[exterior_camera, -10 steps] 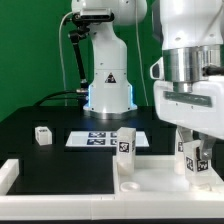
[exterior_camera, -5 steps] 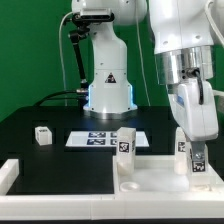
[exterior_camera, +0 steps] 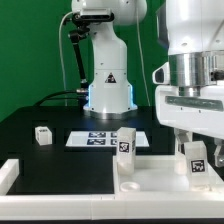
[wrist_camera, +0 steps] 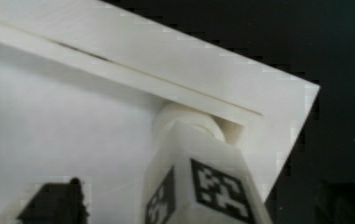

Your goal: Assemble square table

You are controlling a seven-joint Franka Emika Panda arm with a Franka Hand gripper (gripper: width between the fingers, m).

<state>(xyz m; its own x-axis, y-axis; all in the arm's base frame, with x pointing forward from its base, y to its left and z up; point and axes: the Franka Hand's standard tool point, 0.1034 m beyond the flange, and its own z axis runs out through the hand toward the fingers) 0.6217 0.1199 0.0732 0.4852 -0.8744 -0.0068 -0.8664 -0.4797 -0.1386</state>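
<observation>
Standing upright on the large white square plastic slab (exterior_camera: 155, 175), near its corner on the exterior view's right, is a short white leg with a black-white tag (exterior_camera: 196, 158). The two-finger gripper (wrist_camera: 195, 205) hangs over it with the jaws wide apart, one dark finger (wrist_camera: 51, 202) at each side. Neither finger touches the leg, and nothing is held. A second tagged leg (exterior_camera: 125, 142) stands upright at the slab's far edge. A third small white tagged piece (exterior_camera: 42, 134) lies on the black table (exterior_camera: 60, 152).

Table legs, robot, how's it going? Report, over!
Hand open, astride the corner leg, not gripping. Corner leg upright on the tabletop; second leg upright too. Third leg loose, exterior view's left. Nothing blocking.
</observation>
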